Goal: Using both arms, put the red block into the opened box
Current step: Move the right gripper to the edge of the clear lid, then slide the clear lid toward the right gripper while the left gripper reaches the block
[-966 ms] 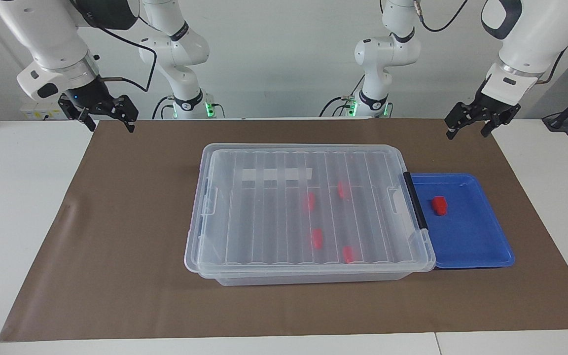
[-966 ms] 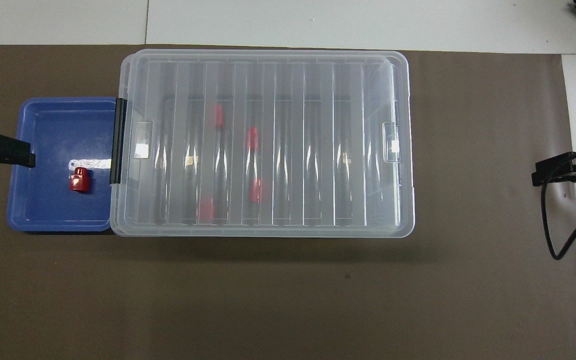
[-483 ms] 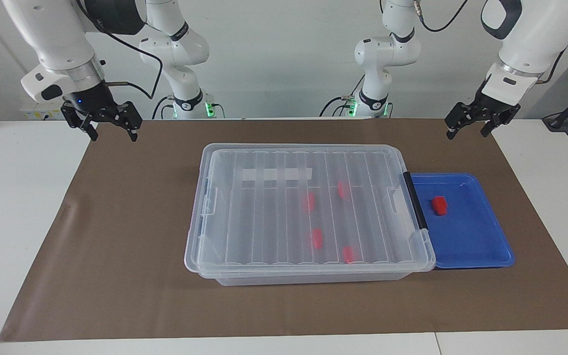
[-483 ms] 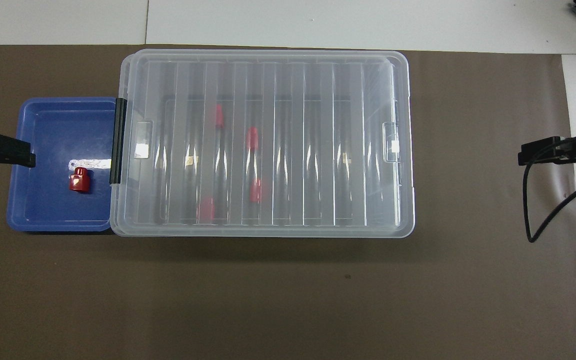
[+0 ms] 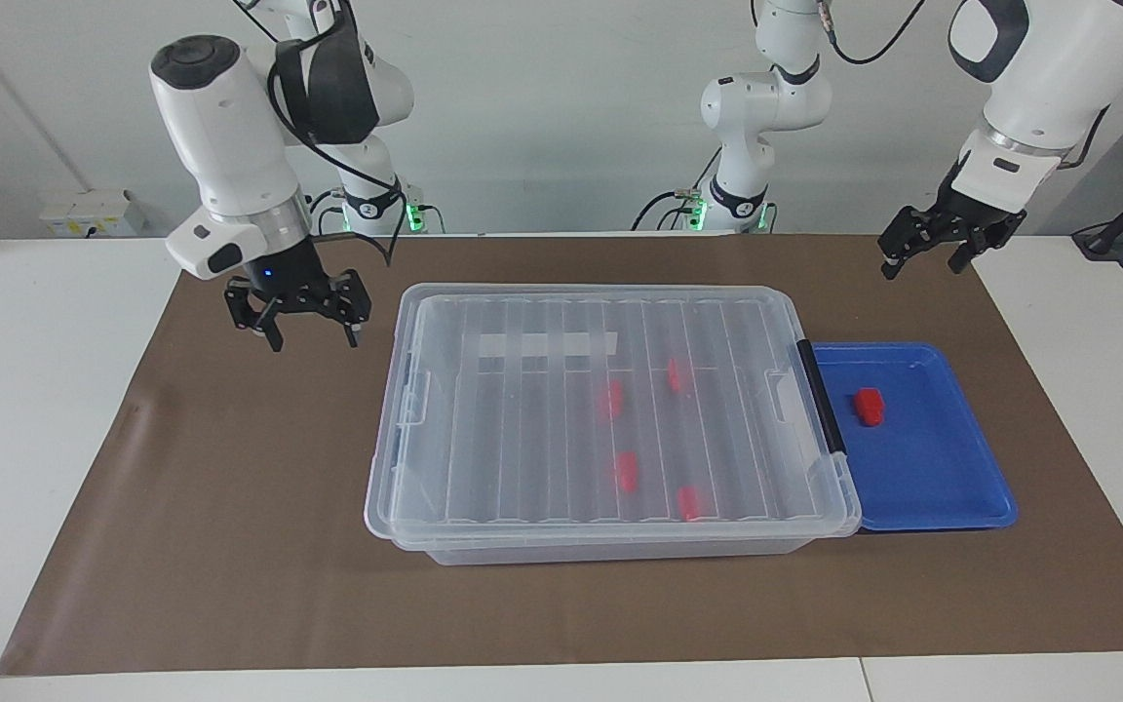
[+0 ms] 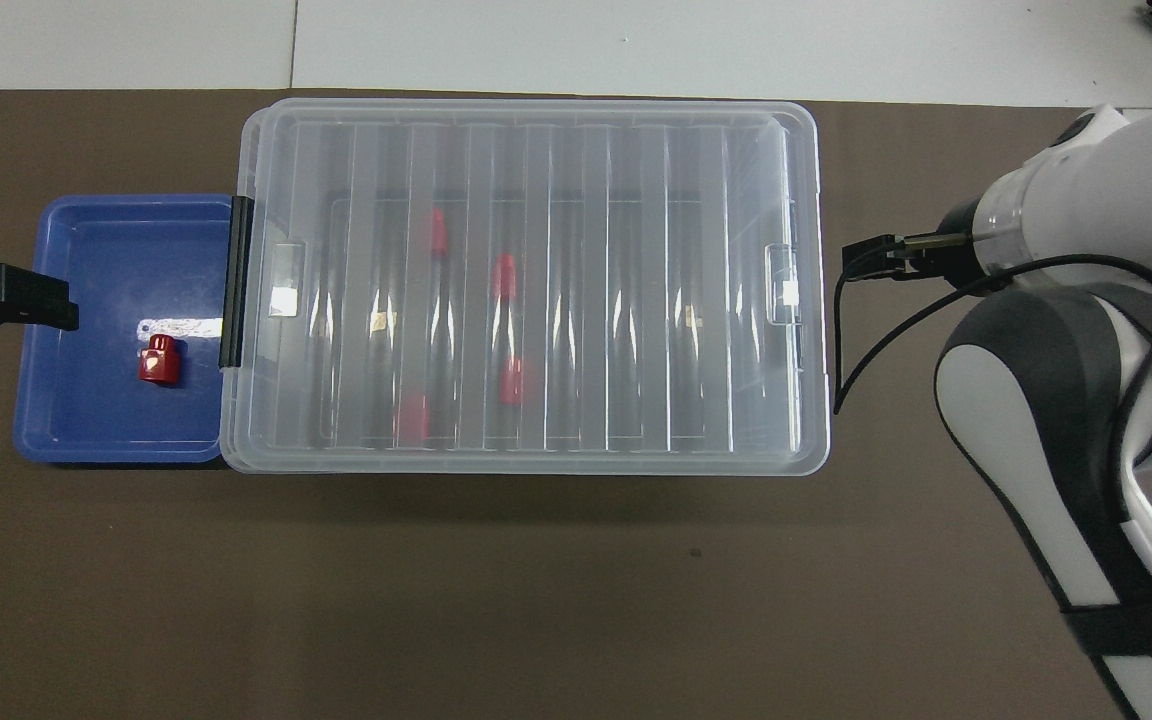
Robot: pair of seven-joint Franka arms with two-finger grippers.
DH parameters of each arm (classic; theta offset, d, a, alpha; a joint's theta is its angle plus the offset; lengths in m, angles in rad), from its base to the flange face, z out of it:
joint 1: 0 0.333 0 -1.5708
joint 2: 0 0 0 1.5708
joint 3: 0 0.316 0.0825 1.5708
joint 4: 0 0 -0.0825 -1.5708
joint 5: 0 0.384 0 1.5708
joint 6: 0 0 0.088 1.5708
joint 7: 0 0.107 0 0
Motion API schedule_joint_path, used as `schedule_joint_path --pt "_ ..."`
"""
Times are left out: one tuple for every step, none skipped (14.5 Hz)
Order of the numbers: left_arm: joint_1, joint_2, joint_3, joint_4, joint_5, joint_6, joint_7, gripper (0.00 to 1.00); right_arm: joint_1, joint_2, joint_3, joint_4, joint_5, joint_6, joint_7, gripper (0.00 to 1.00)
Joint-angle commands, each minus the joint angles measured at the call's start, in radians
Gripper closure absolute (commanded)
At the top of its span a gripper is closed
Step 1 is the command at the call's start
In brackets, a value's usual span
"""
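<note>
red block (image 5: 869, 407): lone, flat on blue tray (image 5: 951, 487), below left gripper (image 5: 923, 255) | clear bin (image 5: 610, 419): lid on, beside right gripper (image 5: 308, 323)

Readable markings: almost none

Only partial white letters, "WA", show on the right arm's black band (image 6: 1151, 622); the box's white label strip (image 5: 547, 344) looks blank.
</note>
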Motion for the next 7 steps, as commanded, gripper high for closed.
schedule_joint_path --pt "-0.007 -0.055 0.006 -0.107 -0.016 0.097 -0.017 0.00 0.000 0.058 -0.002 -0.003 0.045 0.045 0.013 0.00" --pt "-0.007 -0.071 0.009 -0.156 -0.014 0.138 -0.017 0.00 0.015 0.074 -0.002 -0.006 0.047 0.058 0.014 0.00" --pt "-0.007 -0.085 0.009 -0.203 -0.013 0.180 -0.014 0.00 0.018 0.088 -0.002 -0.006 0.047 0.067 0.014 0.00" --pt "-0.004 -0.092 0.009 -0.231 -0.013 0.218 -0.014 0.00 0.018 0.096 -0.004 -0.009 0.047 0.071 0.014 0.00" --pt "-0.001 -0.085 0.009 -0.241 -0.010 0.244 -0.014 0.00 0.018 0.105 -0.004 -0.015 0.038 0.085 0.014 0.00" --pt "0.007 -0.073 0.009 -0.244 -0.008 0.274 -0.012 0.00 0.018 0.108 -0.005 -0.024 0.033 0.096 0.016 0.00" --pt "0.014 -0.050 0.011 -0.250 -0.008 0.316 -0.011 0.00 0.015 0.108 -0.007 -0.033 0.002 0.096 0.016 0.00"
